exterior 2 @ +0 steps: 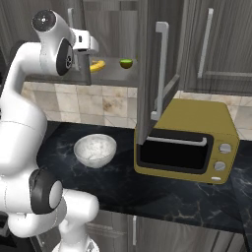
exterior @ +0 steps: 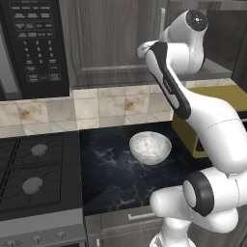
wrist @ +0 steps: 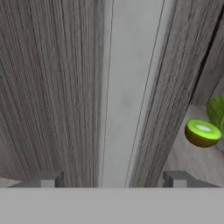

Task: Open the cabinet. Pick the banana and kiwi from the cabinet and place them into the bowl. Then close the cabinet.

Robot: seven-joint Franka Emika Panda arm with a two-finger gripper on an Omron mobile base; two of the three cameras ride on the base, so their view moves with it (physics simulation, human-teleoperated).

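In the left base view, the white arm rises from the lower right and reaches up toward the cabinet (exterior: 116,43), whose dark wood-grain left door hangs shut above the tiled wall. The bowl (exterior: 150,147) sits empty on the black marbled surface (exterior: 111,178), just right of the stove (exterior: 34,173). A black microwave (exterior: 36,43) hangs at upper left, and a mustard-yellow toaster oven (exterior: 193,140) is partly hidden behind the arm.

In the right base view, the cabinet's right door (exterior 2: 152,74) stands swung open, its long silver bar handle (exterior 2: 160,69) facing the camera. On the grey shelf (exterior 2: 115,74) inside lie the banana (exterior 2: 97,65) and, well to its right, the kiwi (exterior 2: 126,63). The robot's hand is up at the shelf's left end, just beside the banana. The bowl (exterior 2: 95,150) rests on the surface below, left of the toaster oven (exterior 2: 184,140).

In the hand view, the two dark fingers (wrist: 43,179) stand wide apart at the bottom with nothing between them, holding nothing. Ahead is wood grain with a pale grey strip (wrist: 127,87) running down it. The kiwi (wrist: 202,133) lies at the right on the shelf, cut face showing bright green, with a larger green fruit (wrist: 217,111) just behind it at the frame edge.
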